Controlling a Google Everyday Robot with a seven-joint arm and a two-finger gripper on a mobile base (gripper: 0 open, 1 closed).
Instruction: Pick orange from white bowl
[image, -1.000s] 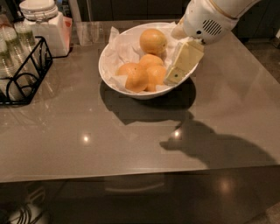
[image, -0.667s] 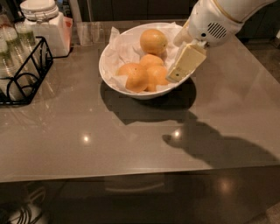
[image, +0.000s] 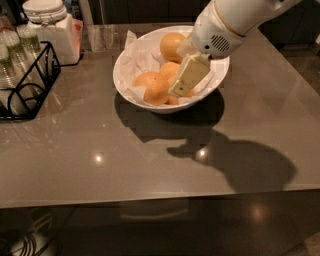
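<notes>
The white bowl stands on the grey table, lined with crumpled white paper. It holds several oranges: one at the back, one at the front left and one in the middle. My gripper comes down from the upper right on the white arm and reaches into the bowl. Its tip is over the middle oranges, at or just above their tops. It covers part of the oranges on the bowl's right side.
A white lidded jar stands at the back left. A black wire rack with glasses sits at the left edge. A clear glass stands left of the bowl, towards the back. The table's front edge runs across the bottom.
The arm has moved left and down. The gripper went from the bowl's right rim to over the middle oranges inside the bowl.
</notes>
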